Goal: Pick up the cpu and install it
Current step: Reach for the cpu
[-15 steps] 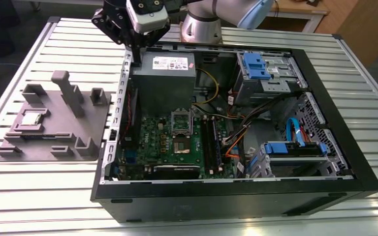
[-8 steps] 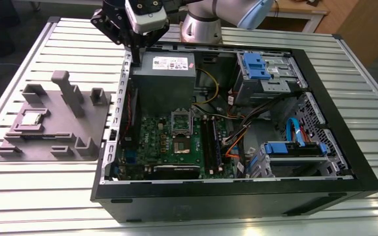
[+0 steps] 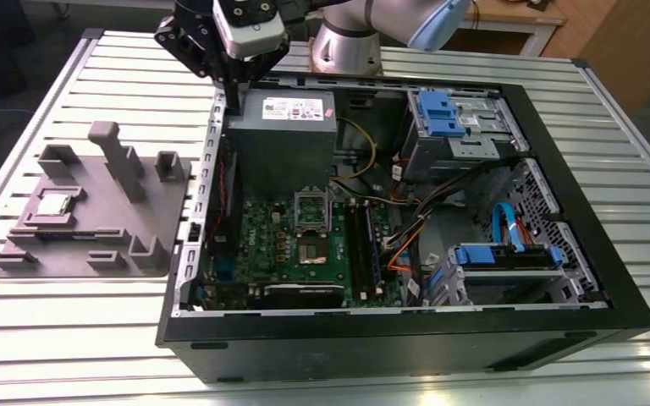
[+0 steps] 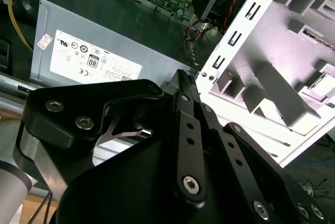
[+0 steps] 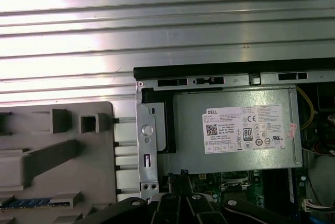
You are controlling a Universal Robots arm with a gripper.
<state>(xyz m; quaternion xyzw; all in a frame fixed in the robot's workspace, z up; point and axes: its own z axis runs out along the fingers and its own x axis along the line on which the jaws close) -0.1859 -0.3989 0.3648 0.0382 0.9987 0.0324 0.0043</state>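
Observation:
The cpu (image 3: pixel 54 205), a small silvery square chip, lies in a recess of the grey fixture tray (image 3: pixel 133 245) at the exterior view's left, outside the case. My gripper (image 3: pixel 234 85) hangs above the case's back left corner, well away from the cpu, with its black fingers together and nothing between them. In both wrist views the fingertips (image 4: pixel 182 76) (image 5: pixel 183 174) meet in a thin point. On the green motherboard (image 3: pixel 263 245) the socket (image 3: pixel 311 245) lies uncovered, its metal frame (image 3: pixel 311 205) swung up.
The open black computer case (image 3: pixel 596 254) lies on a slatted metal table (image 3: pixel 65 338). A grey power supply box with a white label (image 3: pixel 283 135) (image 5: pixel 235 130) sits just under the gripper. Blue drive brackets (image 3: pixel 449 114), cables and memory slots crowd the case's right half.

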